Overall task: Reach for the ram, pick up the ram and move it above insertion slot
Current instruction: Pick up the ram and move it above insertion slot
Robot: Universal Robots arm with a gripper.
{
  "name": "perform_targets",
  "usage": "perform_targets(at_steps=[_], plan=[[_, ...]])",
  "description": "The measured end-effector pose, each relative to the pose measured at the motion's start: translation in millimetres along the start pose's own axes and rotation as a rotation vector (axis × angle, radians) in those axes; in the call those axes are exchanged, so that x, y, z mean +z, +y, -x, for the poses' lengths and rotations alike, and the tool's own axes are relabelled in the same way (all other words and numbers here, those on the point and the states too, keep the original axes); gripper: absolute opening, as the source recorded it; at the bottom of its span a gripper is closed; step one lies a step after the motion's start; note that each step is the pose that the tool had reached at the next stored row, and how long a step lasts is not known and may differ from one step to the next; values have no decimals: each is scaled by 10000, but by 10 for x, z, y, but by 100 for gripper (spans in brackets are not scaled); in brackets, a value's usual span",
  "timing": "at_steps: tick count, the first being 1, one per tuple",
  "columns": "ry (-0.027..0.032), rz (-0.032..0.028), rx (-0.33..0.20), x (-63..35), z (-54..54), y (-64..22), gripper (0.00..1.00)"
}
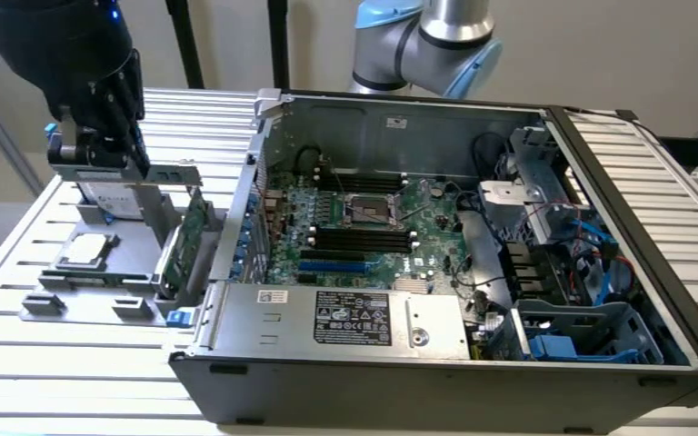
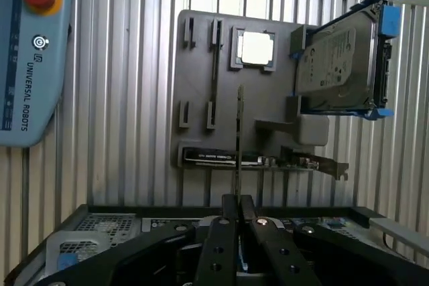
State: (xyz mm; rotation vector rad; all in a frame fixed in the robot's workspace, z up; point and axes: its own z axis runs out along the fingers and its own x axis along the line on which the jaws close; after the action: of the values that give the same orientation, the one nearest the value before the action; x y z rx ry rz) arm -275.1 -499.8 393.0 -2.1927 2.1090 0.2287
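Observation:
In the wrist view my gripper (image 2: 237, 200) is shut on the ram (image 2: 238, 132), a thin green stick seen edge-on that reaches out from the fingertips over the grey fixture plate (image 2: 268, 105). The ram sits a little to one side of the plate's long narrow holder (image 2: 214, 65), which looks bare. In the exterior view the black gripper (image 1: 113, 136) hangs over the plate (image 1: 94, 282) at the exterior view's left, outside the open computer case (image 1: 324, 318). The black memory slots (image 1: 355, 238) lie on the motherboard inside the case, well to the right of the gripper.
A silver hard drive with blue rails (image 2: 342, 58) stands on the plate, just below the gripper (image 1: 88, 182). A broad green expansion card (image 1: 189, 241) stands upright by the case wall. A processor chip (image 2: 257, 48) lies on the plate. A teach pendant (image 2: 27, 65) rests on the slatted table.

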Motion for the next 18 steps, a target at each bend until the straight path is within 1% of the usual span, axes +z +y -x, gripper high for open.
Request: perform_targets(at_steps=[4,6,11,18], plan=[[-112,15,-15,-68,4,-179,13],[-146,24,-20,-91,4,-268,13],[-192,52,-29,-126,0,-492,13],[-219,82,-55,-150,-9,-811,13]])
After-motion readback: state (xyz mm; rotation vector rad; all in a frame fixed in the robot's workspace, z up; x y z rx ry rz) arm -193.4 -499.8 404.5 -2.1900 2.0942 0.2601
